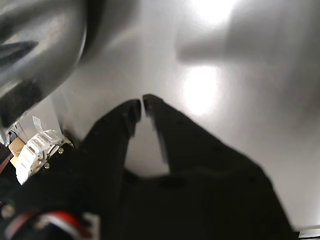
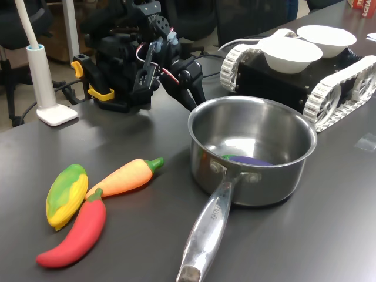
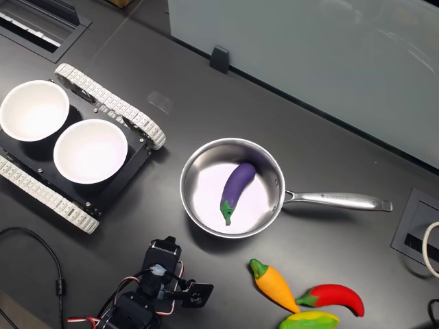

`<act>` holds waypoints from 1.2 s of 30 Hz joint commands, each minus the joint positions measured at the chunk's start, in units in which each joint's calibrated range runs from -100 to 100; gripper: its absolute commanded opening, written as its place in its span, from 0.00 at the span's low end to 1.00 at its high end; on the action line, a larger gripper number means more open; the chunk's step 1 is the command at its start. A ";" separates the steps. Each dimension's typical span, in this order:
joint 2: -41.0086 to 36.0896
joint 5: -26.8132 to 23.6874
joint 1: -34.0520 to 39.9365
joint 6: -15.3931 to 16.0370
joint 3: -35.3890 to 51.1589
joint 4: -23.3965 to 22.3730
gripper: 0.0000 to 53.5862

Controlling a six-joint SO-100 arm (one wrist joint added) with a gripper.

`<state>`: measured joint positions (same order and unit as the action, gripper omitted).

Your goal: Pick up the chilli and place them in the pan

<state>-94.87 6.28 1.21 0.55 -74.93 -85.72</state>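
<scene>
My hand [image 1: 141, 107] sits mid-frame in the wrist view with its two black fingers all but meeting at the tips, nothing between them, above the bare dark tabletop [image 1: 240, 125]; a curve of the pan [image 1: 35, 45] fills the upper left of that frame. In the first exterior view I see the hand [image 2: 194, 100] upper centre, just behind the pan [image 2: 294, 176]. In the second exterior view the pan [image 3: 199, 164] is central, handle running right, with a purple eggplant [image 3: 236, 185] lying inside. The chilli [image 2: 79, 235] lies on the tabletop at the lower left of the first exterior view, touching the corn [image 2: 66, 194], beside the carrot [image 2: 126, 175], well apart from my hand
</scene>
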 commanded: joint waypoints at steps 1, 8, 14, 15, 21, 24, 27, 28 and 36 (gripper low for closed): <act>-0.58 0.39 -0.41 -0.38 2.92 1.41 0.00; -0.66 0.98 -1.44 -0.47 4.65 -0.04 0.00; -0.66 1.17 -2.47 -0.47 8.01 -2.51 0.00; -0.66 1.27 -2.93 -0.47 8.83 -3.11 0.00; -0.66 2.00 -5.57 -0.38 13.01 -6.18 0.00; -0.66 2.20 -5.68 -0.38 14.28 -6.86 0.00; -0.66 2.59 -6.03 -0.38 15.19 -7.12 0.00; -0.66 2.78 -6.03 -0.38 15.28 -7.12 0.00; -0.07 3.42 -7.06 -0.38 19.73 -8.05 0.00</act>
<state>-95.29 9.06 -4.73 0.55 -61.18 -93.37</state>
